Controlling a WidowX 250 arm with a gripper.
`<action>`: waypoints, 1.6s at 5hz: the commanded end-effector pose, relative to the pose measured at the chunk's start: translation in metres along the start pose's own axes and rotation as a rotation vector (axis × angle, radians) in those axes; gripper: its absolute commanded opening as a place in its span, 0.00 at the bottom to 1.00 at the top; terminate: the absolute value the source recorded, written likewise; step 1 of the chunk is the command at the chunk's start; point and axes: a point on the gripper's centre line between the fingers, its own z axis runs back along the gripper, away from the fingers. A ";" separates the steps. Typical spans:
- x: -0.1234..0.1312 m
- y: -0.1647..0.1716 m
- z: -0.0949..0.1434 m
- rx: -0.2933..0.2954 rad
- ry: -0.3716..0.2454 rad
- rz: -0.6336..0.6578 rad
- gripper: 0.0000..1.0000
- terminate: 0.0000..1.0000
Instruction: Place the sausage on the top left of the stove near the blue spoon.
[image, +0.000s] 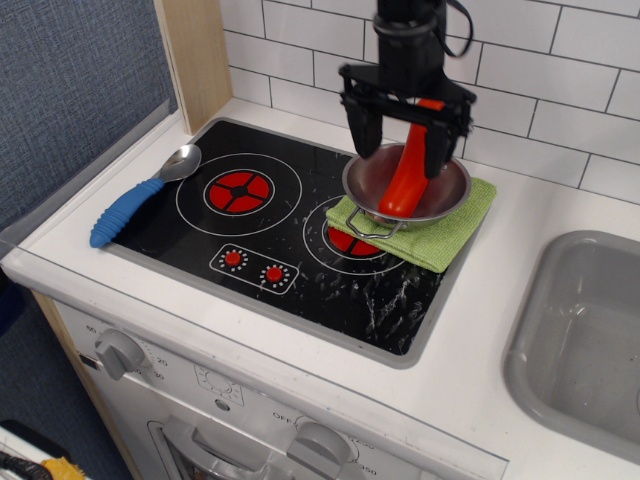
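While my tool (402, 135) hangs spread wide astride the sausage (405, 175) leaning in the steel bowl (445, 195), I should sink lower and pinch its middle squarely, since glossy plastic probably slips.

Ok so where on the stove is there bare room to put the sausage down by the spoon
Bare glass lies at the stove's back-left corner, between the spoon's bowl, the left burner and the back rim. The front right, below the cloth, is bare too. The right burner is crowded: cloth, bowl, sausage, with the open gripper over them.
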 end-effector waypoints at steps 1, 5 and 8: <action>0.008 0.007 -0.009 0.051 -0.005 0.031 1.00 0.00; 0.008 0.032 0.080 0.068 -0.179 -0.047 0.00 0.00; 0.010 0.150 0.034 0.136 -0.017 0.032 0.00 0.00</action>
